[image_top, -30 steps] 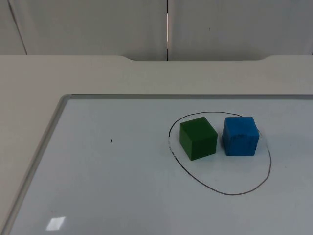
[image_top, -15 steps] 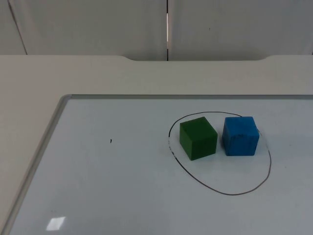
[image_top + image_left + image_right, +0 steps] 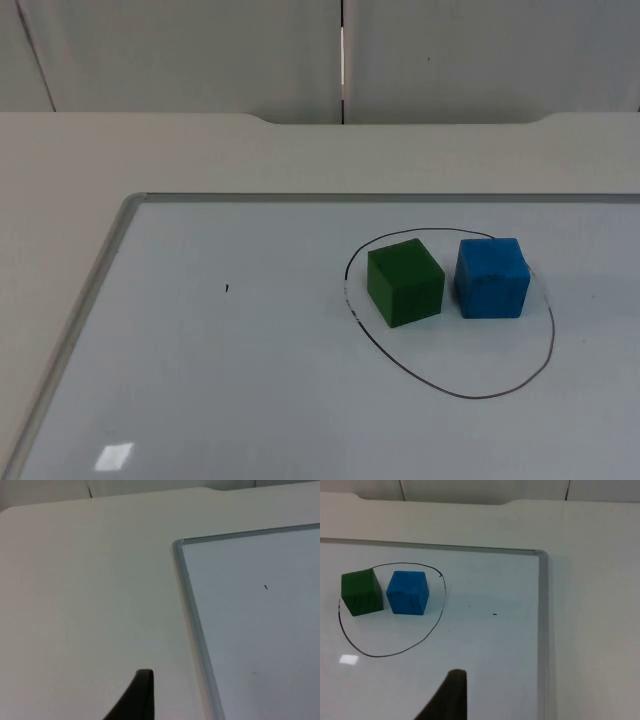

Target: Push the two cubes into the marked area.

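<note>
A green cube [image 3: 405, 281] and a blue cube [image 3: 492, 277] stand side by side with a small gap, both inside a hand-drawn black outline [image 3: 460, 394] on a whiteboard [image 3: 200, 380]. The right wrist view shows the same green cube [image 3: 362, 591] and blue cube [image 3: 408, 592] within the outline [image 3: 380, 655]. My right gripper [image 3: 447, 695] hangs above the whiteboard [image 3: 490, 645], well apart from the cubes. My left gripper [image 3: 137, 695] waits over the bare table beside the whiteboard's [image 3: 260, 630] framed corner.
The whiteboard's metal frame [image 3: 85, 310] runs along its left and far sides, with the cream table top [image 3: 60, 200] around it. A grey partition wall [image 3: 200, 50] closes the far side. A tiny black mark [image 3: 227, 289] sits on the board.
</note>
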